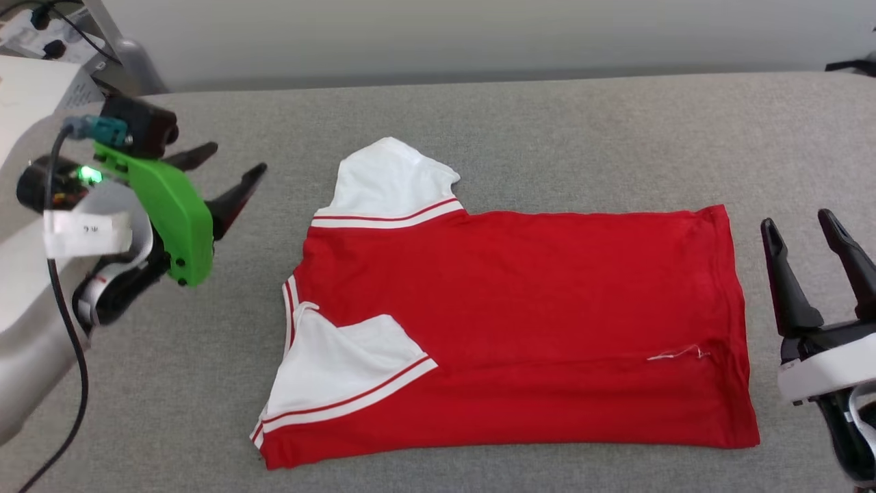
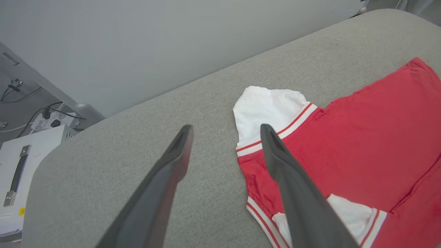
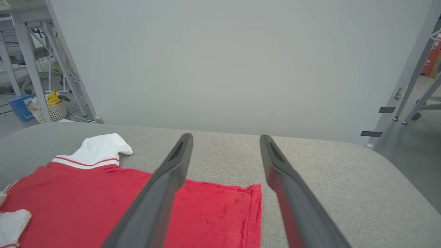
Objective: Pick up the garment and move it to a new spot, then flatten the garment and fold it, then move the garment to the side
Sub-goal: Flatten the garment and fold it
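The garment [image 1: 520,322] lies flat on the grey table [image 1: 547,130], a red shirt with its collar end to the left and hem to the right. Its near white sleeve [image 1: 342,373] is folded in over the red body; the far white sleeve [image 1: 393,181] sticks out past the back edge. No print shows. My left gripper [image 1: 229,168] hovers open to the left of the shirt, holding nothing. My right gripper [image 1: 797,229] stands open just right of the hem, also holding nothing. The left wrist view shows the garment [image 2: 361,144] under my right-hand finger [image 2: 296,193]; the right wrist view shows its hem [image 3: 253,213].
A white box [image 2: 20,172] with a handle and cables sits off the table's left end. A wall runs behind the table. Metal frame legs [image 3: 403,89] and a basket [image 3: 51,110] stand on the floor beyond. Bare grey cloth surrounds the shirt.
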Controlling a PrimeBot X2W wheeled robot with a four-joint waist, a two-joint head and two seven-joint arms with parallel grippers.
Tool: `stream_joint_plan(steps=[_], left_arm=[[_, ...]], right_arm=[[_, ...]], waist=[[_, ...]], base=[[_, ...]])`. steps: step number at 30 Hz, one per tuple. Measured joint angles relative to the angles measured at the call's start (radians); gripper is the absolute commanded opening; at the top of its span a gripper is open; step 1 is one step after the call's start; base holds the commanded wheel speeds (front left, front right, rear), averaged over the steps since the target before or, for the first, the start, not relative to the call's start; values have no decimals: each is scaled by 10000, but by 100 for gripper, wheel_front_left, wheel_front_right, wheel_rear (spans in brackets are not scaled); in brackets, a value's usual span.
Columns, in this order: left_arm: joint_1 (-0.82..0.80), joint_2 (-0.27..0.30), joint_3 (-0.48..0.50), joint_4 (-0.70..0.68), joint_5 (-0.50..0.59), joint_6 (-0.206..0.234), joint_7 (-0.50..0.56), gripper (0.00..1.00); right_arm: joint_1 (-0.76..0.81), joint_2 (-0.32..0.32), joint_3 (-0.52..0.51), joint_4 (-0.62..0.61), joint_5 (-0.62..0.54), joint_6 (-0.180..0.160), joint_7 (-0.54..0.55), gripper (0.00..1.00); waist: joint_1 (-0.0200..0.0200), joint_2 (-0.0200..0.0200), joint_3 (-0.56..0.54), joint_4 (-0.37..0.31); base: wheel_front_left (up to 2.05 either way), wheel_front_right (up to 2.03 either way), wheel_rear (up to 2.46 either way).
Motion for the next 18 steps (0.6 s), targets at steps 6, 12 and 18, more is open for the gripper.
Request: stream_joint_plan(steps=[6, 12, 18], left_arm=[[-1856, -502, 17, 859, 132, -460, 1112, 100], [-3471, -1126, -161, 1751, -274, -677, 3248, 100], [-4669, -1423, -660, 2230, -713, -736, 5557, 100]], right_arm=[[-39, 892, -240, -951, -869, 0, -368, 100], [-280, 1336, -58, -1275, -1312, 0, -512, 100], [-694, 1636, 293, -1179, -1436, 0, -719, 100]], waist=[[0, 0, 718, -308], [1, 0, 1609, -667], [1, 0, 2463, -1066]], base=[[0, 0, 0], [0, 0, 0], [0, 0, 0]])
